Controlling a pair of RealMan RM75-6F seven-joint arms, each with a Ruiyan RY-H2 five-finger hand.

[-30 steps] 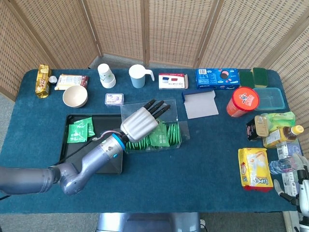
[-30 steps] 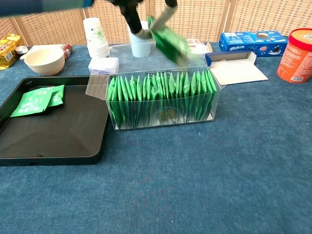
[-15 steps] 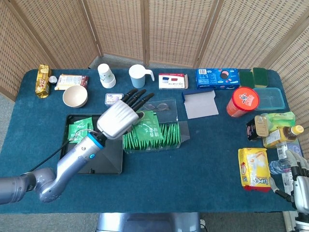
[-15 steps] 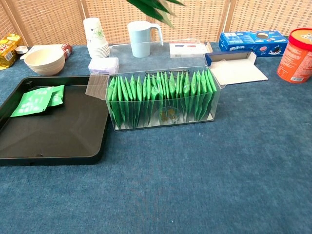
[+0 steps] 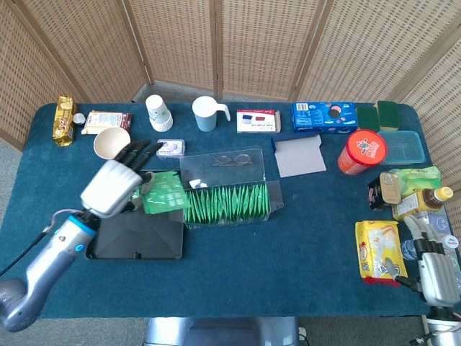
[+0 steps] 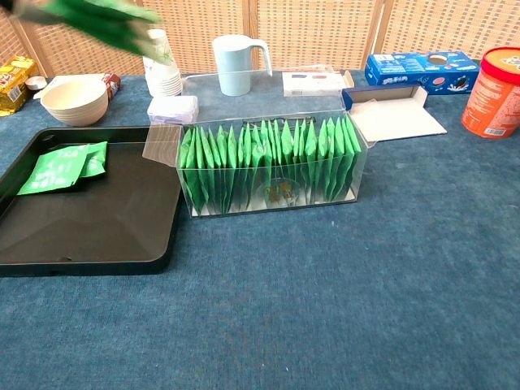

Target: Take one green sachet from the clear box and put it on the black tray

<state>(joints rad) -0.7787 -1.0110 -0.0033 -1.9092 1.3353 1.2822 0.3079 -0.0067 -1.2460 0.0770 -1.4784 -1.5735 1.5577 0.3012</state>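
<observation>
Head view: the black tray (image 5: 137, 246) lies at the left of the blue table (image 5: 288, 245), its right edge just beside the clear box (image 5: 227, 189), whose row of green sachets (image 5: 227, 203) stands upright inside. A broad bare strip of table lies in front of both; the rear edge is crowded with a bowl (image 5: 112, 143), paper cups (image 5: 158, 112), a mug (image 5: 207, 113) and flat boxes. The left hand (image 5: 115, 186) hangs above the tray's rear half, its arm reaching in from the lower left, dark fingers extended toward the small white box, and it grips one green sachet (image 5: 166, 194) that juts rightward toward the box. The right hand (image 5: 431, 263) hovers at the lower right corner beside a yellow packet (image 5: 379, 252), fingers apart, holding nothing. Chest view: the held green sachet (image 6: 106, 18) appears blurred at the top left, high above the tray (image 6: 89, 244), on whose floor green sachets already delivered (image 6: 65, 166) lie flat near the rear left; the tray's remaining floor is bare. The box (image 6: 272, 166) stands touching the tray's right rim.
</observation>
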